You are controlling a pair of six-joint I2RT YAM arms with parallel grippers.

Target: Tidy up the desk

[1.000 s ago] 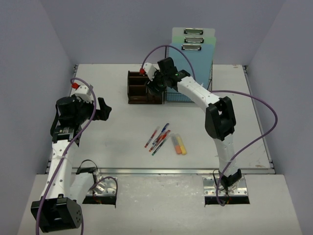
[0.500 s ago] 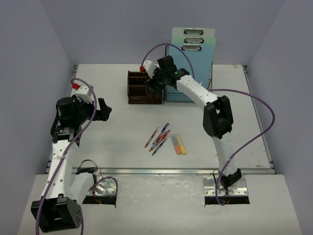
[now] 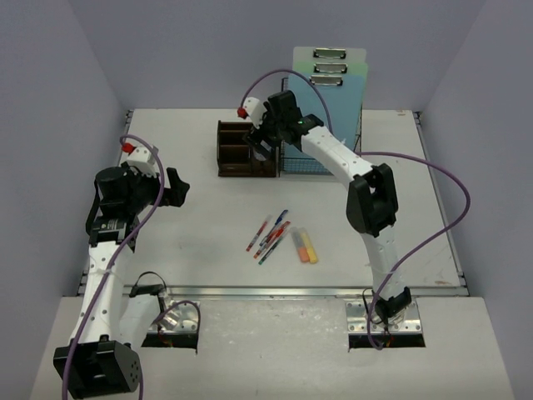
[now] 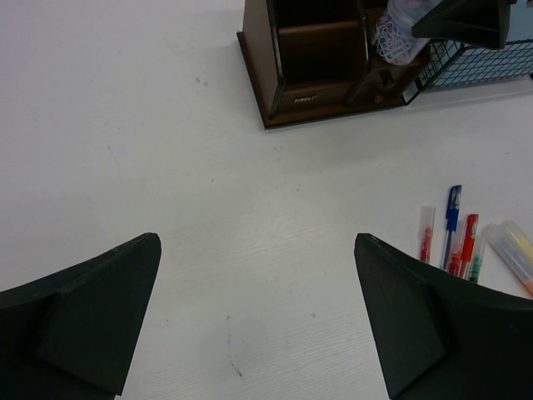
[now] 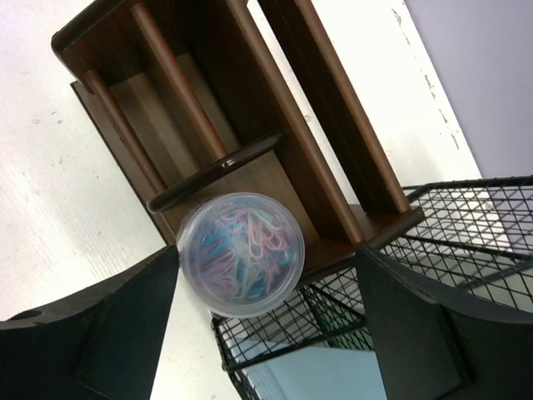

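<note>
On the white desk (image 3: 208, 242) stands a dark-brown wooden organizer (image 3: 237, 150) (image 5: 250, 108). A clear round jar of coloured paper clips (image 5: 241, 254) (image 4: 400, 37) sits at the organizer's end beside the wire rack. My right gripper (image 3: 265, 137) (image 5: 266, 258) hovers over the jar, open. Its left finger is close to the jar's rim and its right finger is well clear. My left gripper (image 3: 175, 187) (image 4: 256, 242) is open wide over bare desk at the left, holding nothing.
A black wire-mesh rack (image 3: 321, 150) (image 5: 416, 250) holding light-blue clipboards (image 3: 329, 75) stands right of the organizer. Several pens (image 3: 268, 235) (image 4: 454, 242) and two highlighters (image 3: 306, 245) (image 4: 515, 250) lie loose mid-desk. A metal rail (image 3: 275, 292) runs along the near edge.
My right gripper's jaws have spread apart around the jar and the wrist has shifted slightly back. The left arm has not moved.
</note>
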